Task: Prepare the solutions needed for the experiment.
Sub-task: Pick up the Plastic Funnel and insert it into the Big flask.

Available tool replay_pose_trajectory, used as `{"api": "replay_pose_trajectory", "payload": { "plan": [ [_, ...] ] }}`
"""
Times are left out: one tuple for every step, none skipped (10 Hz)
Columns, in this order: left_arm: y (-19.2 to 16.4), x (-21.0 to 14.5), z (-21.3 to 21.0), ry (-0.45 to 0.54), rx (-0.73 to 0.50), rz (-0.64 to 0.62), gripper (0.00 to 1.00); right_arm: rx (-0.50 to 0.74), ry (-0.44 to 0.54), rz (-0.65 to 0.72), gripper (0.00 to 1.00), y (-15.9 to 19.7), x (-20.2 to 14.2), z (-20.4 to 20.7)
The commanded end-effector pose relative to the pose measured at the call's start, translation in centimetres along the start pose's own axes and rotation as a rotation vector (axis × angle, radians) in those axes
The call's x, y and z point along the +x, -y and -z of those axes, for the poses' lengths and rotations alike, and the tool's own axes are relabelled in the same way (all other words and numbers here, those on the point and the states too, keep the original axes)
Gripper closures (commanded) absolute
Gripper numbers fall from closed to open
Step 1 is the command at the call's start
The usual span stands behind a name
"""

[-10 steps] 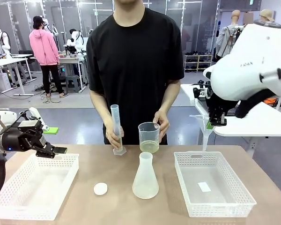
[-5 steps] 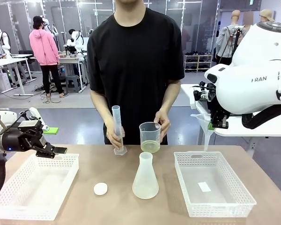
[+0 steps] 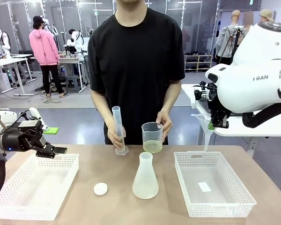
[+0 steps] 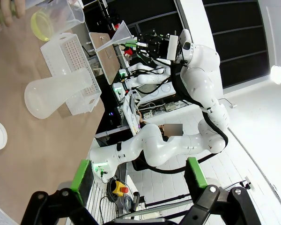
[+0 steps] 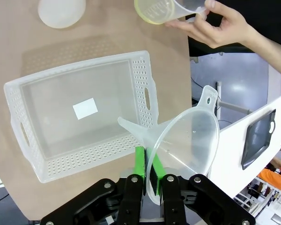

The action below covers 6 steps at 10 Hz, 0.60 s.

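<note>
The left gripper (image 3: 55, 150) hovers over the left basket (image 3: 18, 211), fingers apart and empty; it is best held clear. Mid-table the flask (image 3: 145, 178) stands upright; just behind it a person's hand (image 3: 164, 123) holds the beaker (image 3: 152, 133) with the solution (image 3: 151, 147), a shallow yellow-green layer. At right, the right gripper (image 3: 210, 125) is clamped on the funnel (image 3: 202, 123) by its rim, above the right basket (image 3: 222, 212); the stem likely needs bringing plumb over the flask mouth, then lowering gently, since so light a flask may tip.
</note>
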<state>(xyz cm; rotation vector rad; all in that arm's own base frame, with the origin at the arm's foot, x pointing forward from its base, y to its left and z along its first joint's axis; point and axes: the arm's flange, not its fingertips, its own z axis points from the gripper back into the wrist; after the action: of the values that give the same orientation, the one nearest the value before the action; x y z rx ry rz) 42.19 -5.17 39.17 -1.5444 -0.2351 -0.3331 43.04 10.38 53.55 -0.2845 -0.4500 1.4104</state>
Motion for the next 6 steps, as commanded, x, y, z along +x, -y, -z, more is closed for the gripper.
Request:
{"api": "replay_pose_trajectory", "payload": {
  "plan": [
    [0.1,0.0,0.0,0.001,-0.004,0.002,0.00,0.003,-0.011,0.003,1.00,0.3,0.2,0.0],
    [0.1,0.0,0.0,0.001,-0.004,0.002,0.00,0.000,0.000,0.000,0.94,0.0,0.0,0.0],
    [0.1,0.0,0.0,0.001,-0.004,0.002,0.00,-0.015,0.061,-0.043,0.94,-0.7,1.3,-0.3],
    [0.1,0.0,0.0,0.001,-0.004,0.002,0.00,-0.048,0.116,-0.088,0.94,-1.6,2.7,-1.4],
    [0.1,0.0,0.0,0.001,-0.004,0.002,0.00,-0.076,0.145,-0.140,0.94,-2.6,3.9,-2.7],
    [0.1,0.0,0.0,0.001,-0.004,0.002,0.00,-0.094,0.188,-0.192,0.94,-3.8,5.1,-4.0]
  ]
}}
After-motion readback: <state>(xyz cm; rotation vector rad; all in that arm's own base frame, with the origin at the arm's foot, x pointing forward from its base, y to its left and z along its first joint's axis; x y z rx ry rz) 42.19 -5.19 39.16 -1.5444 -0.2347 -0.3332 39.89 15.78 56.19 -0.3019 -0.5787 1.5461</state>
